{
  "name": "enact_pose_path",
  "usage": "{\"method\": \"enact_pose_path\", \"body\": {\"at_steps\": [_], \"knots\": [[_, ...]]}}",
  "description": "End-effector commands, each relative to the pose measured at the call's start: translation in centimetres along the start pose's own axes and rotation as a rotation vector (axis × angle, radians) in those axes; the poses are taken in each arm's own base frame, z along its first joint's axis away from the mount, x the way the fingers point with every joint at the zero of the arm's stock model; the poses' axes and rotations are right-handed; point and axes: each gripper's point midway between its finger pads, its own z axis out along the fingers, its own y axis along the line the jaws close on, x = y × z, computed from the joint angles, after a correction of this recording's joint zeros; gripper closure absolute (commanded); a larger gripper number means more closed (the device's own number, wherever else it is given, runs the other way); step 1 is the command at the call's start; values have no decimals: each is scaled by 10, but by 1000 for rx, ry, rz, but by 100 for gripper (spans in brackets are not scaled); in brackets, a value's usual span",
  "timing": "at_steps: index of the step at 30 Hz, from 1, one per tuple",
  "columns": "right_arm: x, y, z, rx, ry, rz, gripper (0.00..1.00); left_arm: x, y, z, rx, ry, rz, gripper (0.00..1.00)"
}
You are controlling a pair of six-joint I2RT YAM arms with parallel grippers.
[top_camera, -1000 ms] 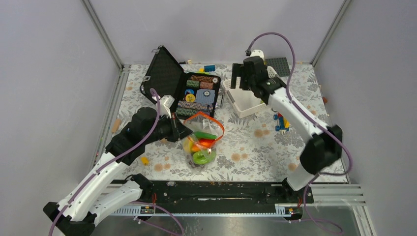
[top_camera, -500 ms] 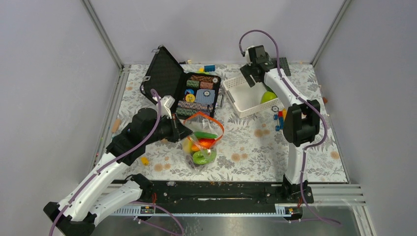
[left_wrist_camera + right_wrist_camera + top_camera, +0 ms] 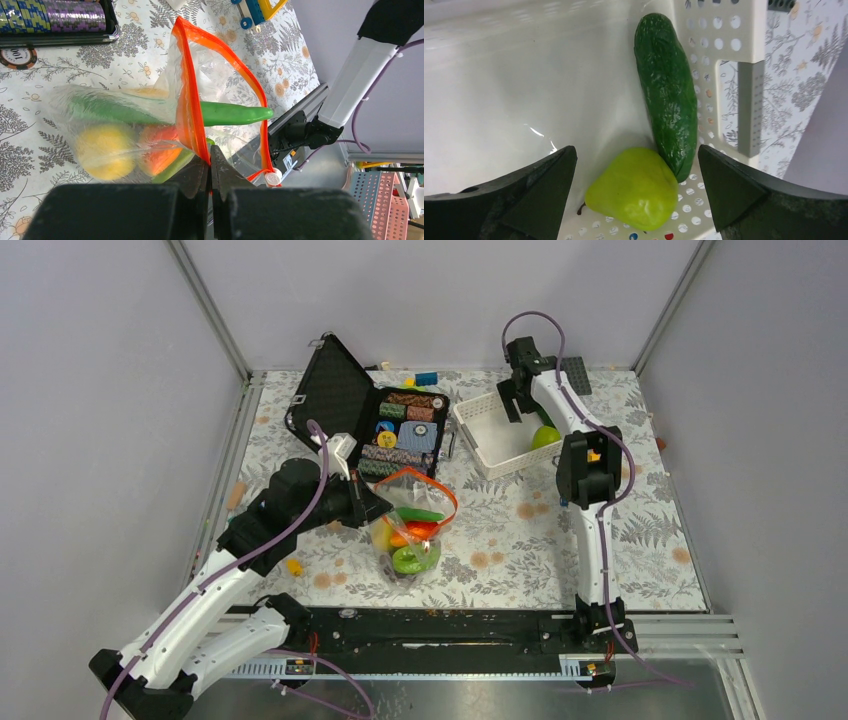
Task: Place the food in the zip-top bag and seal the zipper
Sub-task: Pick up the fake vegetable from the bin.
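Near the middle of the top view, the zip-top bag (image 3: pixel 384 538) sits on the desk (image 3: pixel 520 550), just below the black case (image 3: pixel 335 400). Its mouth is wide open, and the orange zipper (image 3: pixel 447 492) makes a loop. The left arm (image 3: pixel 280 505) reaches in from the lower left. Its jaws are clenched tight on the edge of the bag, right at the zipper, and they hold the mouth up and open. The left wrist view shows food inside: a yellow piece (image 3: pixel 102 150), an orange piece (image 3: pixel 162 152) and a long green piece (image 3: pixel 230 114) that pokes out across the mouth.

At the upper right of the top view, the right arm (image 3: pixel 588 465) bends over the white basket (image 3: pixel 470 435). Its jaws are spread wide and hold nothing. In the right wrist view, a green pear (image 3: pixel 634 187) lies low in the middle, between the two jaws. A dark green cucumber (image 3: pixel 666 95) lies along the basket wall and seems to touch the pear.

So the job looks partly done. The step in hand seems to be picking more food from the basket, most likely the pear. Next, the right jaws need to go down around the pear and squeeze it without catching the cucumber too. Then the pear has to go over to the open bag. The zipper is not yet shut, and the long green piece needs to go all the way in first.
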Motion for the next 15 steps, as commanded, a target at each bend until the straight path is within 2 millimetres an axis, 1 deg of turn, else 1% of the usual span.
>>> {"method": "enact_pose_path", "body": {"at_steps": [1,5,10,15], "knots": [[9,-15,3,40,57,98,0,-20,-14,-3,56,-79,46,100],[13,-16,15,35,71,121,0,-21,-14,-2,54,-80,51,100],[18,-12,34,14,79,143,0,-21,-14,-2,53,-81,51,100],[19,-7,48,-11,74,148,0,-24,-14,-3,49,-90,52,100]]}}
